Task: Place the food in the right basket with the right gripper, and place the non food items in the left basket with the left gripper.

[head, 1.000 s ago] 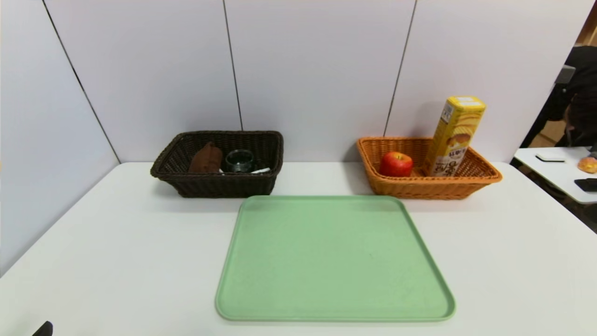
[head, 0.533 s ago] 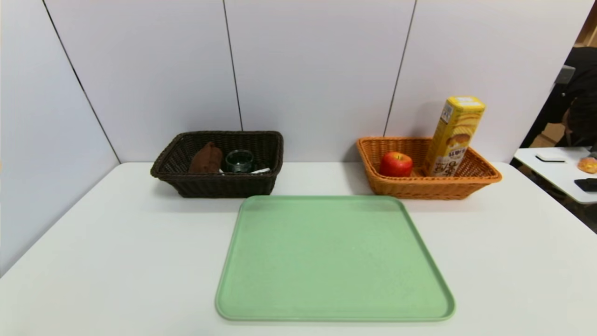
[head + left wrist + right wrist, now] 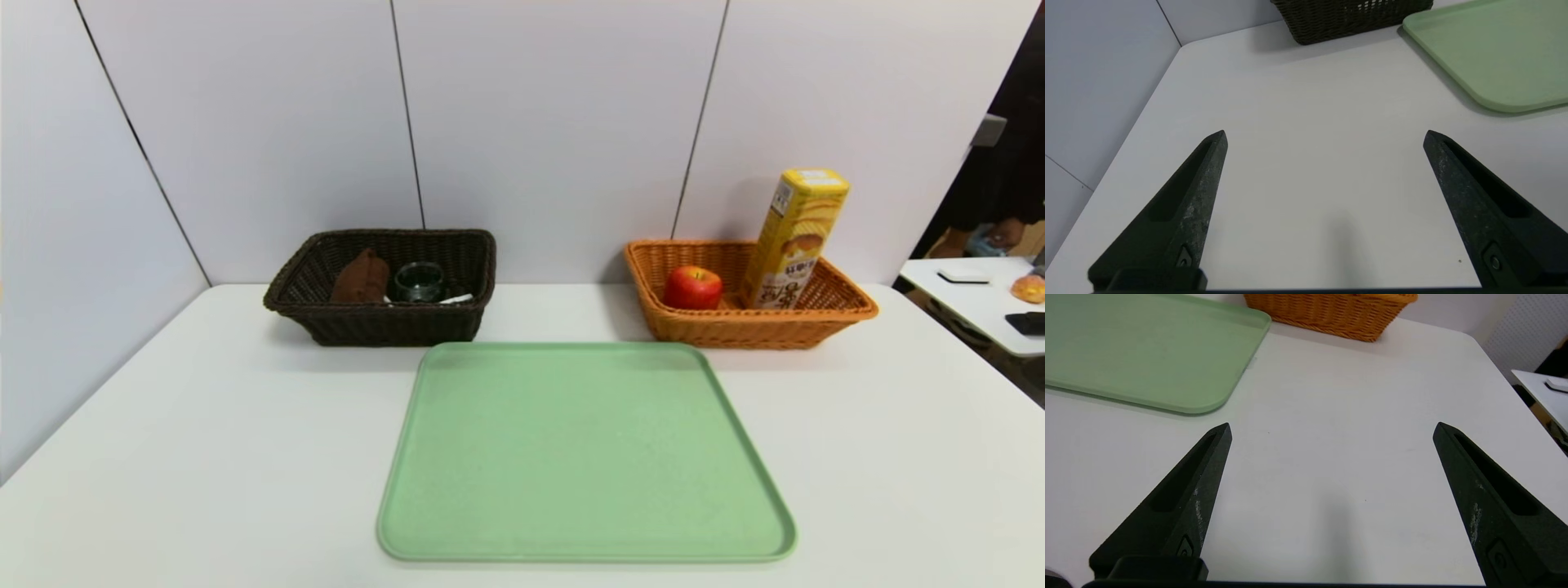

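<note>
The sorting looks finished, judging by where everything is lying. The apple is sitting in the orange basket with the tall yellow snack box standing tilted beside it, leaning toward the basket's far right side. In the dark brown basket the rolled brown towel is lying next to the small glass cup; a sliver of white beside the cup is probably the pens, though the basket's front wall is hiding most of them. The green tray is lying between and in front of the two baskets with nothing on it, which fits items having been carried off it.

Both arms are sitting out of the head view, low and near the table's front edge. The left gripper is hovering over bare white table on the tray's left side, its two fingers spread wide with nothing between them. The right gripper is doing the same on the tray's right side, fingers wide apart and holding nothing, pointing toward the orange basket.
</note>
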`<move>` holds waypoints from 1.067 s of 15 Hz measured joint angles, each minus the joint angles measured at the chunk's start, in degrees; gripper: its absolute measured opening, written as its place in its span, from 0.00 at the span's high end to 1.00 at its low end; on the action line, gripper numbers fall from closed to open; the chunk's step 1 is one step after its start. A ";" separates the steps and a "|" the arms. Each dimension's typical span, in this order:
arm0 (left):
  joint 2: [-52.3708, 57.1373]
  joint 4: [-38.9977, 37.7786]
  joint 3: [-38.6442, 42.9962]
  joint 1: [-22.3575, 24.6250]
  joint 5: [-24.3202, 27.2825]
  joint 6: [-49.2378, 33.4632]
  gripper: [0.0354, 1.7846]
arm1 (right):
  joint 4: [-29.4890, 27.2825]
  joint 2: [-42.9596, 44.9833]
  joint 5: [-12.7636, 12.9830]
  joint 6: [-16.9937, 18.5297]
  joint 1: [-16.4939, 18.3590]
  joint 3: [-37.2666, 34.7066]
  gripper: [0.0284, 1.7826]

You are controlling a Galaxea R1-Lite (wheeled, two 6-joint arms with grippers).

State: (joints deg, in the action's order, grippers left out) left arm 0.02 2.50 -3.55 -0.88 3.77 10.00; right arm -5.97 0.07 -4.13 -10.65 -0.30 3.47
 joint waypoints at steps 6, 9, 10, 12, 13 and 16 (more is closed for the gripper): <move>0.09 -0.39 2.73 0.02 -1.99 -6.08 0.06 | -0.15 0.00 2.99 7.49 0.00 -1.30 0.05; 0.09 -0.66 2.76 0.22 -3.58 -9.84 0.06 | 0.44 -0.02 4.21 10.65 0.06 -1.37 0.05; 0.09 -0.66 2.76 0.24 -3.61 -9.92 0.06 | 0.60 -0.02 4.23 10.76 0.12 -1.41 0.05; 0.09 -0.68 2.76 0.24 -3.58 -9.90 0.06 | 0.99 -0.02 4.23 10.79 0.15 -1.52 0.05; 0.09 -0.68 2.76 0.26 -3.58 -9.90 0.06 | 1.21 -0.02 4.23 10.79 0.15 -1.57 0.05; 0.07 -0.68 2.76 0.28 -3.61 -9.90 0.06 | 1.32 -0.02 4.29 10.87 0.17 -1.63 0.05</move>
State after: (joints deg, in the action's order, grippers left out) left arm 0.10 1.82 -0.79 -0.60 0.16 0.10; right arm -4.66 0.05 0.16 0.22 -0.13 1.84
